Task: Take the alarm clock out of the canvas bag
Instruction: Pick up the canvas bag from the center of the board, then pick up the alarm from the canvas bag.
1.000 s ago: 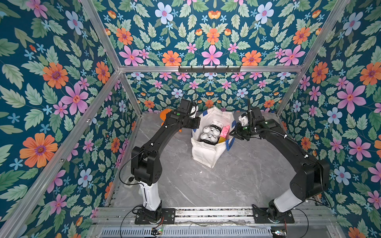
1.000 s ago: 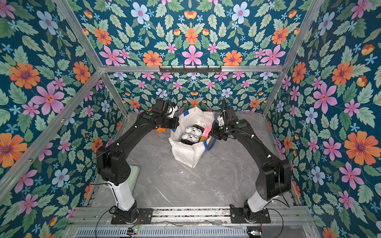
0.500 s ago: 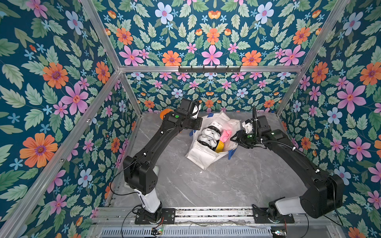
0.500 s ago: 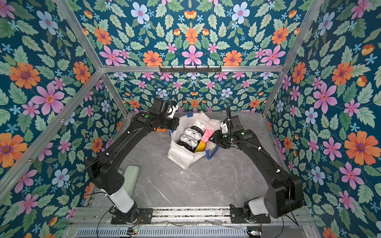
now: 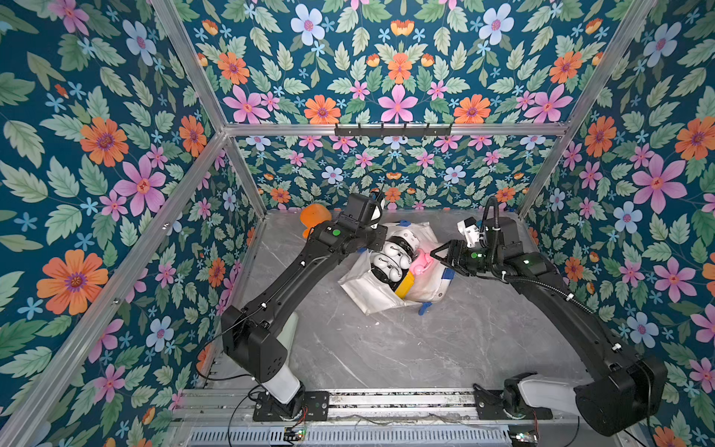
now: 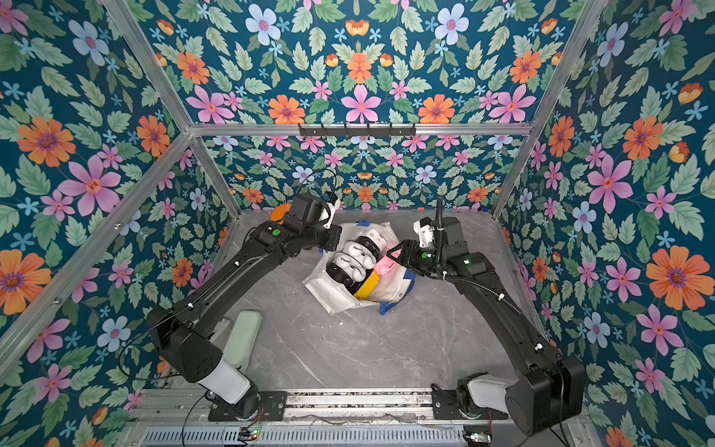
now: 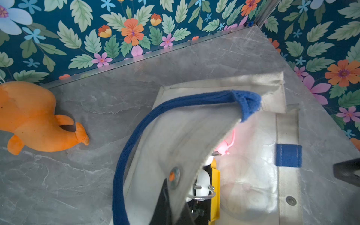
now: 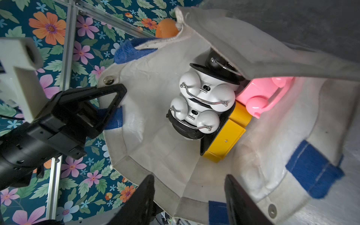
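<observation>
The canvas bag [image 5: 367, 296] lies on its side on the tabletop [image 5: 387, 356], toward the back, with its mouth turned to the right arm. The alarm clocks are all inside it, none is out yet. The left fingers [image 8: 111, 88] are clenched on one rim of the bag, beside a snap button, and hold the mouth open. The right fingers [image 8: 142, 198] stand apart at the mouth, grasping nothing.

The largest danger, I think, is the bag itself. It is soft and only one rim is held, so if this pinch slips the upper wall may fall over the mouth. A pull on a clock may also drag the whole bag along the tabletop. The right fingers could catch the near rim instead of a clock. The clocks are packed touching, so one may bring its neighbours with it, and the round bells look slippery.

Counted: one bag and one orange plush toy [image 7: 39, 116], apart from the bag. Inside are two white twin-bell alarm clocks [image 8: 206, 91], one yellow box-shaped clock [image 8: 226, 140] and one pink clock [image 8: 263, 95]. One dark piece [image 8: 216, 62] is half hidden and I cannot name it.
</observation>
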Tool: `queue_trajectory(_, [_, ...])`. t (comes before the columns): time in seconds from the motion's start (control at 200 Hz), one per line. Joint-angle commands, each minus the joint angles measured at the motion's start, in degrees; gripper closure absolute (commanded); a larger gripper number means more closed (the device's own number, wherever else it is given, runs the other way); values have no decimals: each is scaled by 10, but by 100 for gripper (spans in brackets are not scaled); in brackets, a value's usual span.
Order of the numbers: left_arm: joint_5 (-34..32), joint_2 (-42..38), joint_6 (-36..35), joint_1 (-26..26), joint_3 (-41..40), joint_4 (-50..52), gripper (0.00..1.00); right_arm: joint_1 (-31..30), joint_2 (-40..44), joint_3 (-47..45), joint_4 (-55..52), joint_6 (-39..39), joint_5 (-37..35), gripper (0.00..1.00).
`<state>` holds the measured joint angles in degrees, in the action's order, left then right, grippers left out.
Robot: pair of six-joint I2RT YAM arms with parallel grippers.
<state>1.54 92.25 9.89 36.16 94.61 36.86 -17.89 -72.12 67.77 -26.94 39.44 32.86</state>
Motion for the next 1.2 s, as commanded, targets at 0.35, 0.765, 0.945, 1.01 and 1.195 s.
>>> queue_trajectory(0.35, [16,-28,28,1,-40,-135,100,-33,-72,-7,83,47,-33,47])
queue_trajectory(0.765, [17,-27,38,2,-52,-153,100,-42,-205,47,62,82,-116,51])
queue_trajectory(0.945, [34,-24,36,2,-66,-168,100,-40,-224,48,48,85,-163,51])
queue_trajectory(1.01, [34,-22,35,2,-68,-168,100,-37,-224,44,56,90,-168,51])
queue_trajectory(1.195, [30,-26,33,2,-75,-175,100,-27,-254,49,47,95,-186,47])
